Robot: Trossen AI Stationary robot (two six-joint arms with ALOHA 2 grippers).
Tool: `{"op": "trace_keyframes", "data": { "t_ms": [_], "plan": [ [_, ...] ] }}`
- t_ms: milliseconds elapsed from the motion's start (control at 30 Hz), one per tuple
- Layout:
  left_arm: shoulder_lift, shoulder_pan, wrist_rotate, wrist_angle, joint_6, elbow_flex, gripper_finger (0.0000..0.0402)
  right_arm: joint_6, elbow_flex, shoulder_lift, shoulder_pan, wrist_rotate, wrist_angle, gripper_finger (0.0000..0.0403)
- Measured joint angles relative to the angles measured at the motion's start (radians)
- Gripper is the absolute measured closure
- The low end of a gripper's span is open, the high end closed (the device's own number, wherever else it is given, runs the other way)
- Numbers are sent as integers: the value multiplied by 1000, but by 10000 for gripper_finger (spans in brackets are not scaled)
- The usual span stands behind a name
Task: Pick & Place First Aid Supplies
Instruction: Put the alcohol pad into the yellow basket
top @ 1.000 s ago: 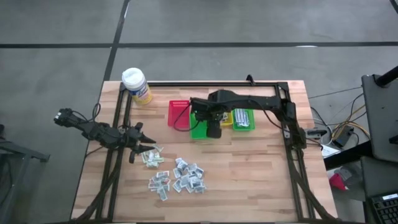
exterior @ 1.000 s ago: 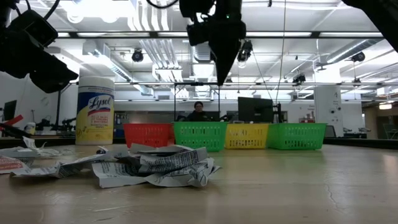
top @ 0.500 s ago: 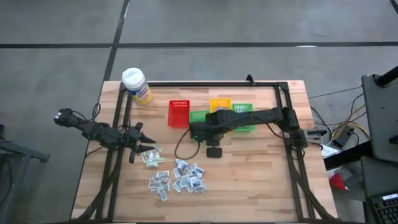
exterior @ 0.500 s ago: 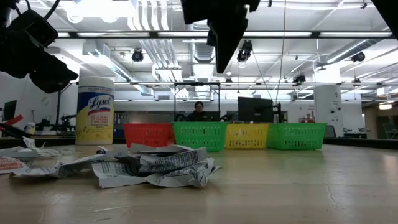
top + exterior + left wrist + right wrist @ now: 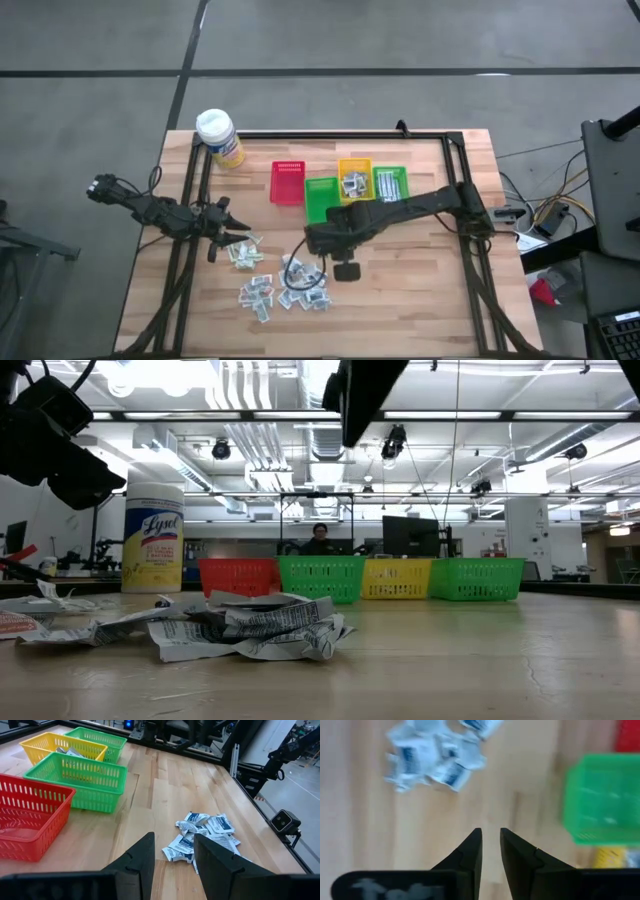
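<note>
The first aid packets [image 5: 300, 285], white with blue print and crinkly, lie flat in loose heaps on the wooden table near its near edge, with a smaller group [image 5: 245, 255] to their left. They also show in the low view as packets [image 5: 250, 625]. My right gripper [image 5: 312, 243] hangs above the table just beyond the main heap, pointing down, fingers narrowly open [image 5: 490, 845] and empty. My left gripper [image 5: 235, 240] waits well above the table beside the smaller group, open [image 5: 175, 855], with packets [image 5: 202, 837] ahead of its fingers.
A row of small bins stands farther back: red [image 5: 288, 182], green [image 5: 322, 200], yellow [image 5: 354, 180] with packets inside, and another green [image 5: 391, 185] holding sachets. A yellow wipes bottle [image 5: 220, 137] stands at the far left corner. Dark frame rails run along the table's sides.
My right gripper has moved from above the green bin toward the table's near edge, ending over the table next to the main heap of packets. The packets and my left arm have stayed where they were.
</note>
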Motion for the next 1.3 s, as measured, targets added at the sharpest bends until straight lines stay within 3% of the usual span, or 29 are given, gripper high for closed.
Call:
{"op": "trace_keyframes", "data": {
  "t_ms": [267,500,867,1300],
  "plan": [
    [0,0,0,0,0,0,271,30,0,0,41,-48,114,338],
    [0,0,0,0,0,0,271,-11,-10,0,56,-162,179,344],
    [0,0,0,0,0,0,271,-132,-74,0,59,-161,311,327],
    [0,0,0,0,0,0,271,-130,-187,1,47,-160,344,294]
  ]
}}
